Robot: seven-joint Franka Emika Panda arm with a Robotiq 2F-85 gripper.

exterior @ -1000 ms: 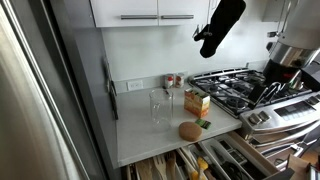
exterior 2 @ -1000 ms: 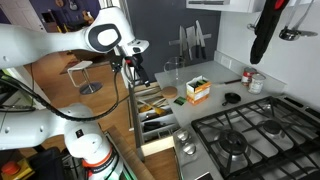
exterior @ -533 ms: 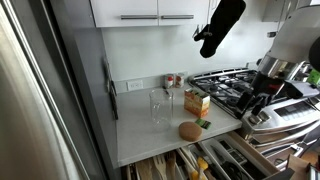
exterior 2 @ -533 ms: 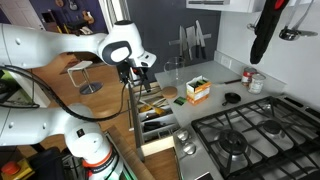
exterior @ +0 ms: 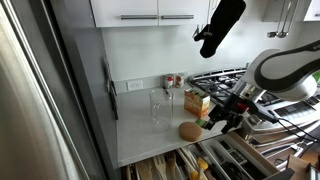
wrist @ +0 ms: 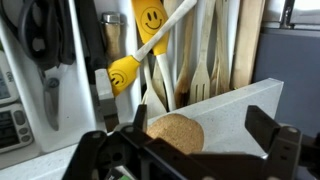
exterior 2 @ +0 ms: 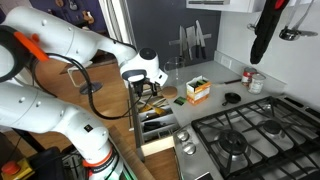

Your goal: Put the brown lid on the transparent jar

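**A:** Since we go from the near edge back, what do you count?

**B:** Nearest is one open drawer (exterior: 205,160) of utensils. The wrist view shows two yellow smiley spoons (wrist: 148,18) in it among the wooden ones. On the table (exterior: 140,140) one brown lid (exterior: 190,131) lies flat near the front edge. Farther back stands one transparent jar (exterior: 160,106), upright and apart from the lid. One orange-yellow box (exterior: 197,101) is just to its right. At the far wall I make out two small food cans (exterior: 172,81).

**A:** And the arm?

**B:** One arm (exterior: 285,68) reaches in from the right, across the front of the stove (exterior: 230,82), bent downward. Its tool (exterior: 219,119) hangs just right of the lid without touching it. In the wrist view the fingers (wrist: 272,140) are spread wide with nothing gripped, and the lid shows between them.

**A:** What differs from half a second ago?

**B:** The tool was then farther right, at the stove's front. It has swung left and lower, toward the lid. Lid, jar and box lie as they did.
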